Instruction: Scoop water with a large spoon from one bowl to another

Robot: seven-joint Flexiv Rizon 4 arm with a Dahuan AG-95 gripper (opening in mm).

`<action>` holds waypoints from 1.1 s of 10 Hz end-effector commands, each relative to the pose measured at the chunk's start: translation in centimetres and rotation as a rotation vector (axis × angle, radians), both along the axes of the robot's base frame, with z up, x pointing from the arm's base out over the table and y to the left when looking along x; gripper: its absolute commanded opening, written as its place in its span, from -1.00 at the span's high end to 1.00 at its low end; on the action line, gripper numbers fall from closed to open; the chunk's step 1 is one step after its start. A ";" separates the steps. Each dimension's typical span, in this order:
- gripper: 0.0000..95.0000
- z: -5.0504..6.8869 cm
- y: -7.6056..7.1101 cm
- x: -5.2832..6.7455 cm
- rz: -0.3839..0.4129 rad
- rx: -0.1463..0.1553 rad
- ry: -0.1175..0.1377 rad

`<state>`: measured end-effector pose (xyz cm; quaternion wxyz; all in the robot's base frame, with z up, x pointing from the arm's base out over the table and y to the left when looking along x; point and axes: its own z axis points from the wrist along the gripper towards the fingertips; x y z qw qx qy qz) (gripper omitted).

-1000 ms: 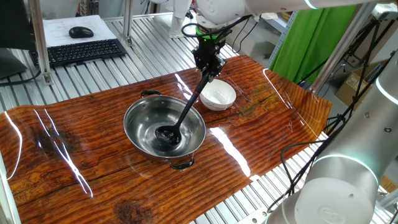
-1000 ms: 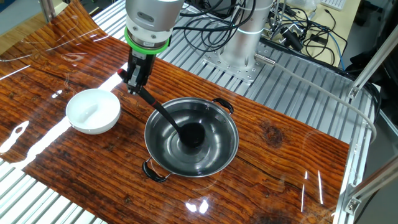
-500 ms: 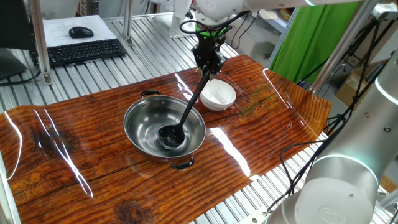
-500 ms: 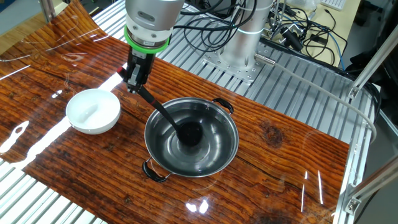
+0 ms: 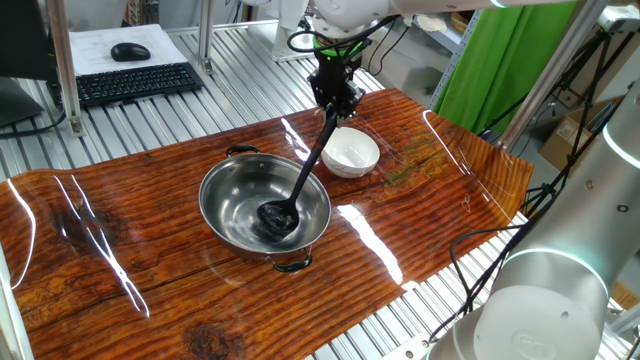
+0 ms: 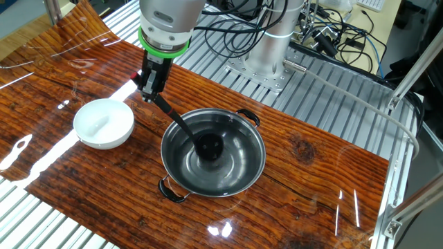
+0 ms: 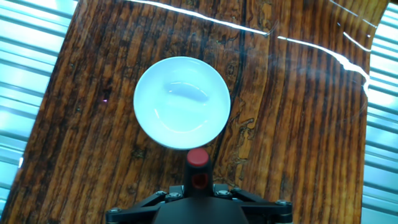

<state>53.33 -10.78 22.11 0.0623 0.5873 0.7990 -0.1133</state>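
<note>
Fixed views: claw (image 5: 335,103) clamped on ladle (image 5: 299,176) handle, scoop low in steel bowl (image 5: 222,188), white bowl (image 5: 350,155) just beside claw, opposite side.

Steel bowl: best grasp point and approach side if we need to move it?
One of the loop handles on the steel bowl, probably from above at the side away from the ladle. The rim is wide and smooth; the gripper holds the ladle's handle across the far rim.

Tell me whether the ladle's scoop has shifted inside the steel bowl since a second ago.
Yes, slightly. The ladle's scoop has tipped and edged toward the steel bowl's right rim in one fixed view, while the bowl itself stays put. It remains inside the bowl, the hand gripping the handle.
</note>
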 end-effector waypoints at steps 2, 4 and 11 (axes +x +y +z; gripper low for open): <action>1.00 0.2 0.0 0.1 0.005 0.003 0.004; 1.00 0.4 0.1 0.1 0.003 0.001 0.009; 1.00 1.4 0.4 0.1 -0.005 0.003 0.018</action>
